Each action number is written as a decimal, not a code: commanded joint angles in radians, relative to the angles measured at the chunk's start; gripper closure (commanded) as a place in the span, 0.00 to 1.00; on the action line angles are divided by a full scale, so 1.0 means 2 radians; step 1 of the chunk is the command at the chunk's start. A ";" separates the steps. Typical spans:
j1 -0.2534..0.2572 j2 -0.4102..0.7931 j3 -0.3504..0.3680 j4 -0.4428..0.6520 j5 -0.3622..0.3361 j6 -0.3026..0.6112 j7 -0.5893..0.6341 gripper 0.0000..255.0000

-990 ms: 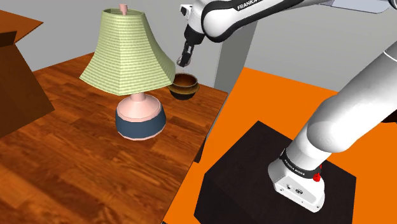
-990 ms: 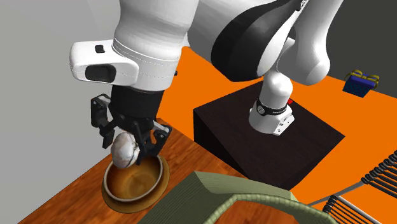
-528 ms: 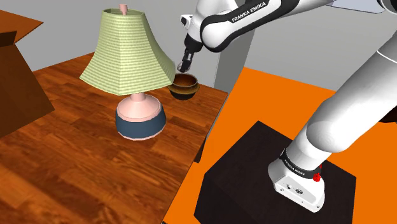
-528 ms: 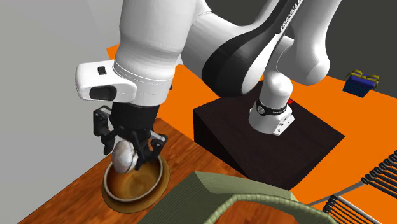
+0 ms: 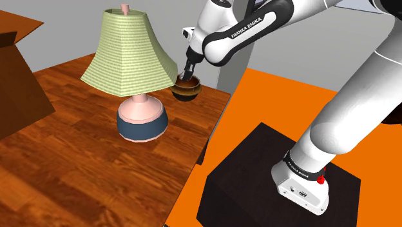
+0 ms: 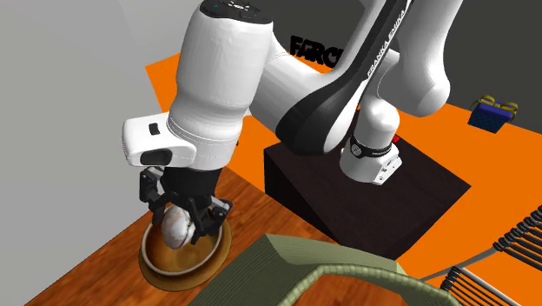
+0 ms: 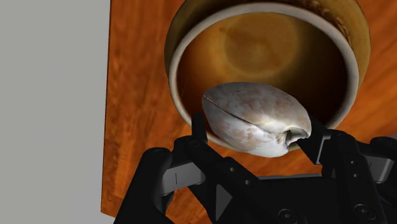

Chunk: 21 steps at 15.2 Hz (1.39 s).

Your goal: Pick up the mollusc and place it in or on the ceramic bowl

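The gripper [image 7: 256,130] is clamping the shell [image 7: 254,118]. Its two fingers [image 7: 198,127] are standing part-way open, pressing on the shell's two ends. The shell, pale and mottled grey-brown, is hanging right over the mouth of the brown bowl [image 7: 184,38], across its near rim. Whether it is touching the bowl cannot be told.

In the second exterior view the gripper [image 6: 184,228] is sitting at lower left, with the shell [image 6: 178,228] inside the outline of the bowl [image 6: 156,265]. A second ago the shell was hanging clear above the rim, and half a second ago it was only partly down. In the shoulder view the gripper [image 5: 187,72] is at upper centre with its tips now at the rim of the bowl [image 5: 187,91]. It has come down from beside the lampshade's edge, and the arm [image 5: 309,84] has folded lower over it.

"FRANKA EMIKA" is showing on the arm's forearm [image 5: 241,31]. In the second exterior view, letters on the arm's upper links are only partly readable.

There is one shell, one bowl, one lamp [image 5: 129,51] and one arm. The lamp is standing at upper left on the wooden table [image 5: 77,167], just beside the bowl. The black stand [image 5: 258,174] is sitting at lower right on the orange floor [image 5: 270,97].
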 commanded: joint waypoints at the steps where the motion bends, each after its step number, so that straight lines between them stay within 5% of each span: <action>1: 0.000 0.001 0.000 -0.002 -0.001 0.004 0.001 1.00; 7: 0.000 0.001 0.000 -0.002 -0.001 0.004 0.001 1.00; 8: 0.000 0.001 0.000 -0.002 -0.001 0.004 0.001 0.00; 21: 0.008 -0.063 -0.003 -0.009 0.030 -0.052 -0.021 0.00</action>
